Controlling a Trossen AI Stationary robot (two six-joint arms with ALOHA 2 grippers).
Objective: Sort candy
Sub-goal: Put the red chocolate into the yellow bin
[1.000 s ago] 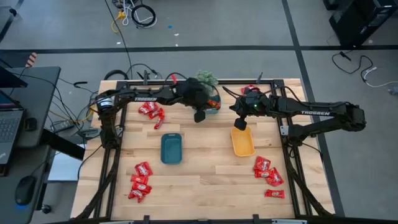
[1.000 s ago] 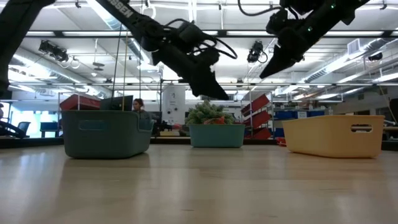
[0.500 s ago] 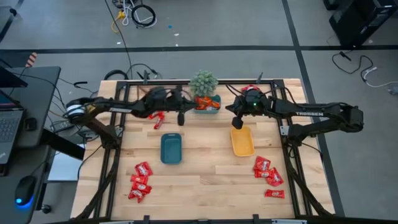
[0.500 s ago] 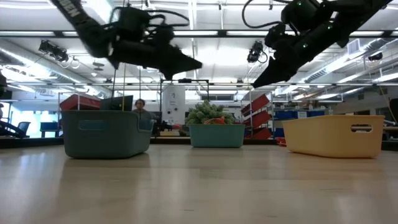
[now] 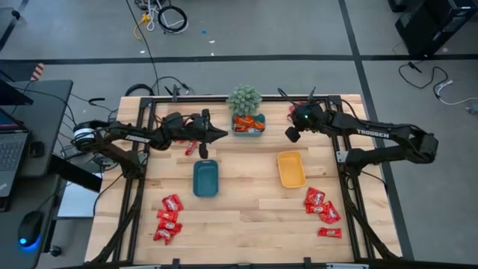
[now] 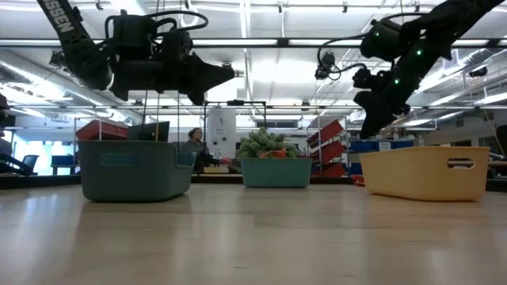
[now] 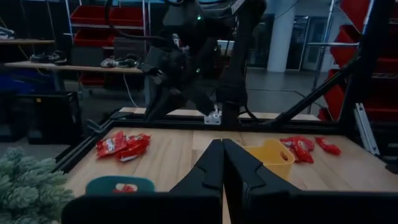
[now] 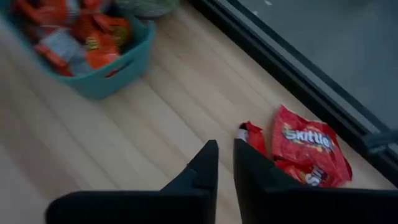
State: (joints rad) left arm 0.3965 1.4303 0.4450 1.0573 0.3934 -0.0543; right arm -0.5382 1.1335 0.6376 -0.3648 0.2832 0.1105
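Red candy packets lie flat on the table in piles: beside my left arm [image 5: 183, 135], at the near left [image 5: 169, 217], at the near right [image 5: 321, 205] and at the far right edge [image 5: 302, 107]. The far-right pile shows as red Skittles packets [image 8: 308, 146] in the right wrist view. Orange candy fills the teal tray [image 5: 248, 125]. My left gripper [image 5: 221, 134] hovers shut and level above the table, left of that tray. My right gripper [image 5: 290, 136] hangs slightly open and empty, pointing down between the teal tray and the Skittles packets.
A dark blue tray [image 5: 205, 178] and a yellow tray [image 5: 290, 169] stand mid-table. A small green plant [image 5: 245, 98] stands behind the teal tray at the far edge. A black metal frame [image 5: 146, 112] borders the table. Bare wood lies along the near middle.
My left gripper drew back from beside the teal tray toward the table's left, rose, and tipped from pointing down to level. My right gripper moved from above the yellow tray toward the far edge, nearer the Skittles packets.
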